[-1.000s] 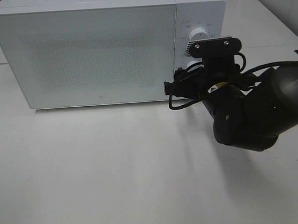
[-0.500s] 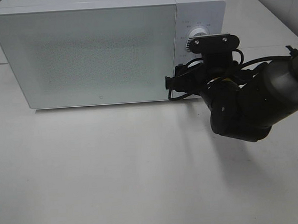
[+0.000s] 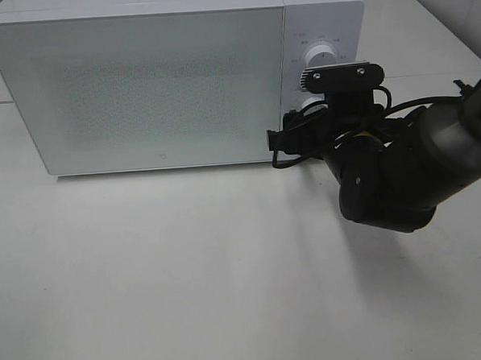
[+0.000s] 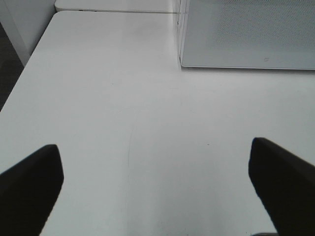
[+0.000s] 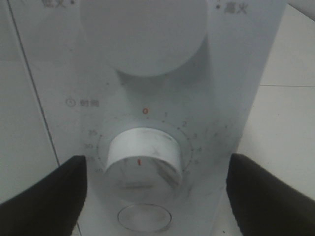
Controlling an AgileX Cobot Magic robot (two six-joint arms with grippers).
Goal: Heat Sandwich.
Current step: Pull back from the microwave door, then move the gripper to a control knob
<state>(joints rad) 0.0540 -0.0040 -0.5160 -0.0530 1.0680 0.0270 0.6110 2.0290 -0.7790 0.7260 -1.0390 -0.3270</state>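
The white microwave [image 3: 155, 88] stands at the back of the table with its door shut. The sandwich is out of view. My right gripper [image 5: 156, 194] faces the control panel, open, with one dark finger [image 5: 44, 196] on each side of the lower timer knob [image 5: 142, 160] and not touching it. In the high view the right arm [image 3: 393, 172] reaches to that panel and its wrist covers most of the lower knob [image 3: 311, 104]. My left gripper [image 4: 157, 191] hangs open over bare table, holding nothing, with the microwave's [image 4: 246, 34] front corner ahead of it.
A larger upper knob [image 5: 142, 34] sits above the timer knob, and a round button [image 5: 145, 216] below it. The white table [image 3: 189, 271] stretches out in front of the microwave. Its edge [image 4: 19, 83] runs along one side in the left wrist view.
The right wrist rose slightly toward the upper knob, then dropped back to the lower knob; the arm edged closer to the panel. Both grippers' jaws stayed as they were.
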